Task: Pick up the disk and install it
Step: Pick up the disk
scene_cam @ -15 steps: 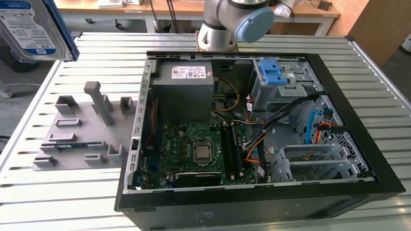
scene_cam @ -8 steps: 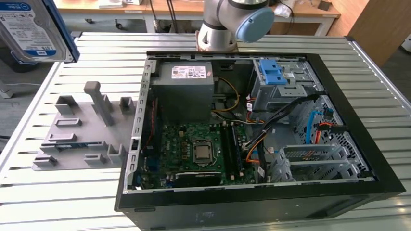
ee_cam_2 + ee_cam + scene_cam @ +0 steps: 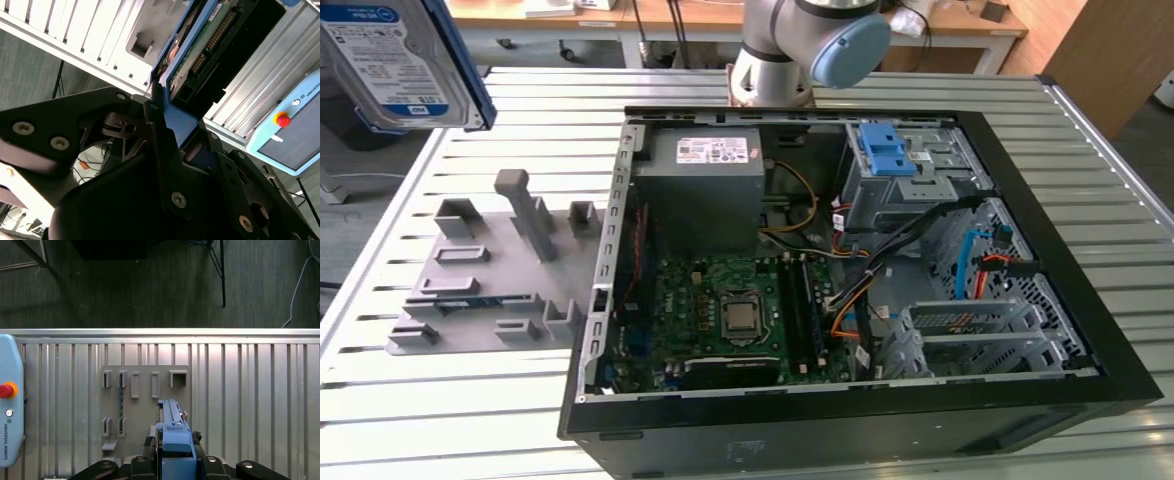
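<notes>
The disk, a silver hard drive with a blue-and-white label and a blue frame, hangs in the air at the exterior view's upper left, above the table and left of the open computer case. In the second wrist view the gripper is shut on the blue frame at one end of the disk, whose circuit-board side shows. In the first wrist view the disk stands edge-on in the gripper, above the grey fixture plate.
The case lies open on a slatted metal table, with a grey power supply and a blue latch cage inside. The grey fixture plate lies left of it. A pale blue box with a red button sits nearby.
</notes>
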Motion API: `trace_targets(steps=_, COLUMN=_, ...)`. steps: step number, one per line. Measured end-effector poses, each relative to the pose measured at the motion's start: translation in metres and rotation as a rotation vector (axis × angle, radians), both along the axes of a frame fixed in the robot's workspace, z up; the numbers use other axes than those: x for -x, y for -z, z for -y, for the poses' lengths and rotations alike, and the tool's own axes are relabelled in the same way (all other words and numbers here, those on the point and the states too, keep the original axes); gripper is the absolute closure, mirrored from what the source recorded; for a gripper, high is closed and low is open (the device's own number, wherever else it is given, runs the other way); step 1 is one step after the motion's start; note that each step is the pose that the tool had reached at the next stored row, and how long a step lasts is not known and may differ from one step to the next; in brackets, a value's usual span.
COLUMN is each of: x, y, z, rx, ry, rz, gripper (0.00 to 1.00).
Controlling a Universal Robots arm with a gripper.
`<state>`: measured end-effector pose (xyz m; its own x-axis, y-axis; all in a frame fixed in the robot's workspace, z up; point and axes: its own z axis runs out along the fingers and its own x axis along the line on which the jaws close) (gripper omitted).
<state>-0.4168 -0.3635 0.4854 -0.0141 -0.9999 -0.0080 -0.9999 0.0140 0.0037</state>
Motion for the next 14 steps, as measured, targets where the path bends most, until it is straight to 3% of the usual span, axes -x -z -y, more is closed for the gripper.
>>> trace_targets(steps=14, x=-0.017, y=0.0000, z=0.0000, rx=0.0001, ry=0.000, rz=0.0000, gripper=0.64)
